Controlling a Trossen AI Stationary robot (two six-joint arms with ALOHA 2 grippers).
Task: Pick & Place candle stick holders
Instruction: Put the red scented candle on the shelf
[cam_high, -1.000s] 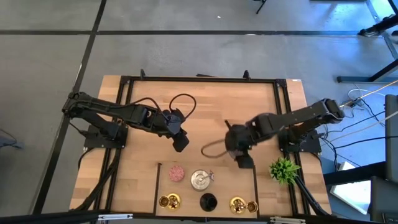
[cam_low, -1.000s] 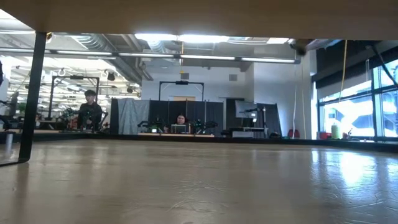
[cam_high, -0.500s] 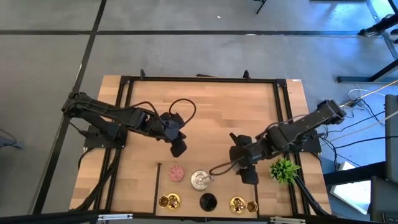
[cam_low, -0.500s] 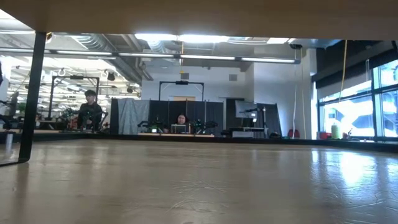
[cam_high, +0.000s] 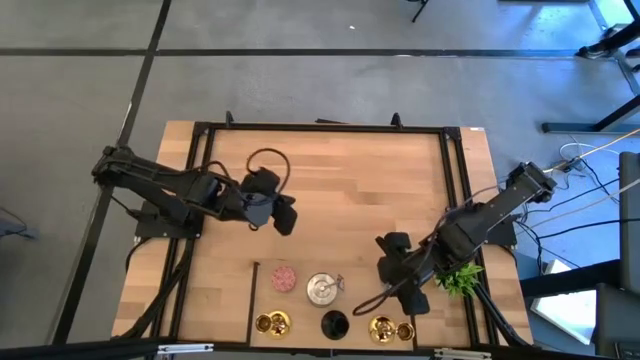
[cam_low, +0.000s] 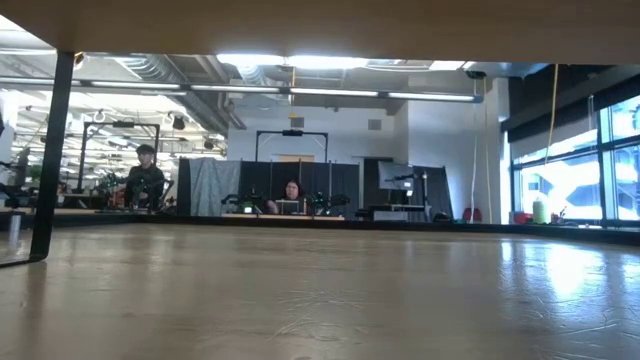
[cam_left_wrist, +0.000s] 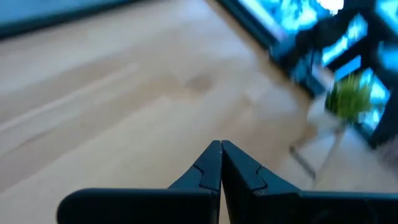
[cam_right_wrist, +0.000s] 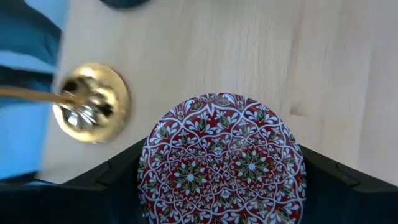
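Observation:
My right gripper hangs over the table's near right part, shut on a round holder with a red-and-white patterned top. In the high view the gripper hides this holder. Below it stand gold holders, one of which shows in the right wrist view. Also on the wood are a pink round holder, a silver round one, a black one and more gold ones. My left gripper is shut on nothing, above bare wood at the left. My right gripper pinches the patterned holder by opposite sides of its round rim, one dark finger on each side. The fingers come from above, slanting steeply down. The patterned top faces up and stays level; what lies under the holder is hidden.
A green spiky plant stands just right of my right gripper. Thin dark lines mark off the strip at the near edge where the holders stand. Cable loops hang off both wrists. Bare wood fills the table's middle and far part.
My right gripper has swung from the table's middle toward the near right corner, carrying the patterned holder, and now hangs over the gold holders beside the plant. My left gripper has drawn back a little toward the left edge and rolled about its own line.

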